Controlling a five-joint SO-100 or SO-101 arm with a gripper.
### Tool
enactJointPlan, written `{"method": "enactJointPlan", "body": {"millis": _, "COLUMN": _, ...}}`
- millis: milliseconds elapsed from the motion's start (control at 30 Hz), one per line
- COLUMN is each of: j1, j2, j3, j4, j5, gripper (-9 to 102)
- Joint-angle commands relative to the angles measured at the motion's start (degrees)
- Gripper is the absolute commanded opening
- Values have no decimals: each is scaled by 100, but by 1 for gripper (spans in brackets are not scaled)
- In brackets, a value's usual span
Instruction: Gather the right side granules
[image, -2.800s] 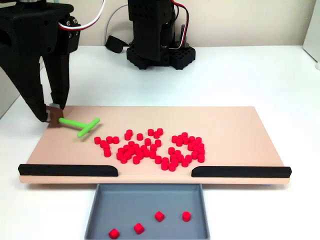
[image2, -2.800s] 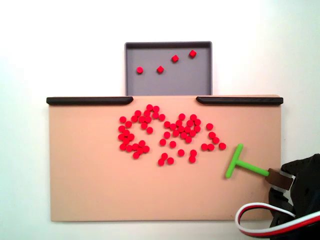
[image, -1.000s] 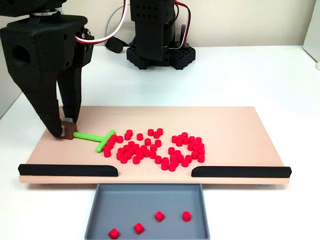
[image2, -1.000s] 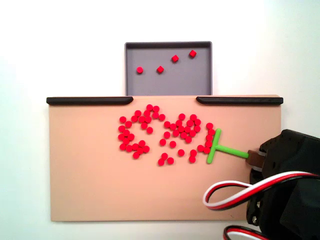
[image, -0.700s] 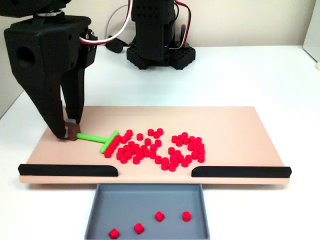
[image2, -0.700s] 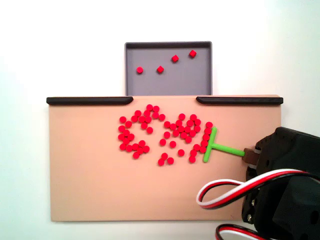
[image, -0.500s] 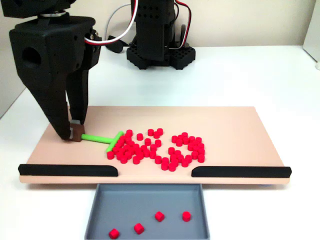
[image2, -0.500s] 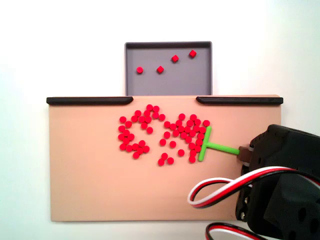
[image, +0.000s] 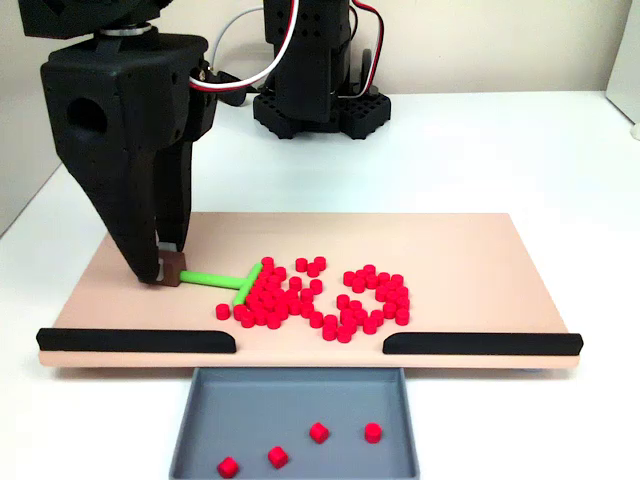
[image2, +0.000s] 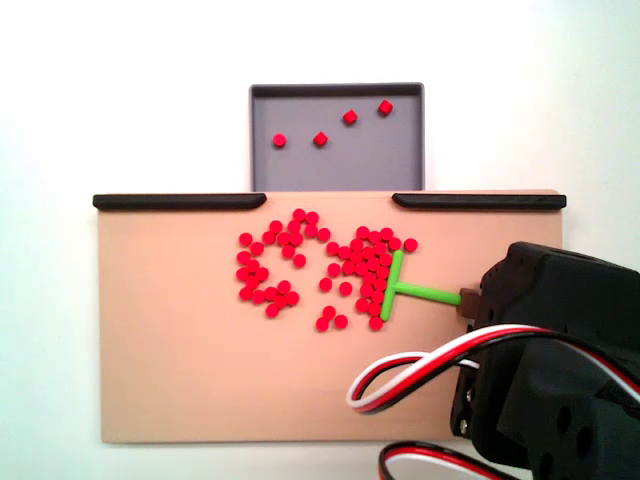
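Gripping the green T-shaped tool (image: 228, 279) by its stem, the end effector (image: 168, 272) points steeply down; crossbar touches the granules (image2: 372, 268).

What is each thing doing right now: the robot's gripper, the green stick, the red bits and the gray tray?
gripper: shut on the green T-stick's brown end.
green T-stick: flat, crossbar touching the granules.
granules: bunched on the board.
gray tray: holds four granules.

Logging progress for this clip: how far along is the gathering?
Partly done. The gripper holds the green T-shaped tool, its crossbar against the granules, packed on that side. The far side remains looser on the board. Four pellets lie in the grey tray.
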Motion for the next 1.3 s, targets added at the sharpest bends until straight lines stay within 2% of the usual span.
{"method": "enactJointPlan", "body": {"millis": 0, "j1": -53, "j2": 26, "j3": -18, "j4": 44, "j5": -211, "gripper": 0}}
{"method": "enactJointPlan", "body": {"millis": 367, "j1": 308, "j2": 378, "j3": 79, "j4": 202, "j5": -229, "gripper": 0}}
{"method": "enactJointPlan", "body": {"millis": 600, "j1": 475, "j2": 958, "j3": 527, "j4": 290, "j5": 483, "gripper": 0}}
{"method": "enactJointPlan", "body": {"millis": 800, "j1": 308, "j2": 1925, "j3": 1433, "j4": 290, "j5": 2215, "gripper": 0}}
{"method": "enactJointPlan", "body": {"millis": 1033, "j1": -202, "j2": 3252, "j3": 2531, "j4": 290, "j5": 4790, "gripper": 0}}
{"method": "enactJointPlan", "body": {"millis": 1267, "j1": -1002, "j2": 3771, "j3": 2672, "j4": 387, "j5": 7699, "gripper": 0}}
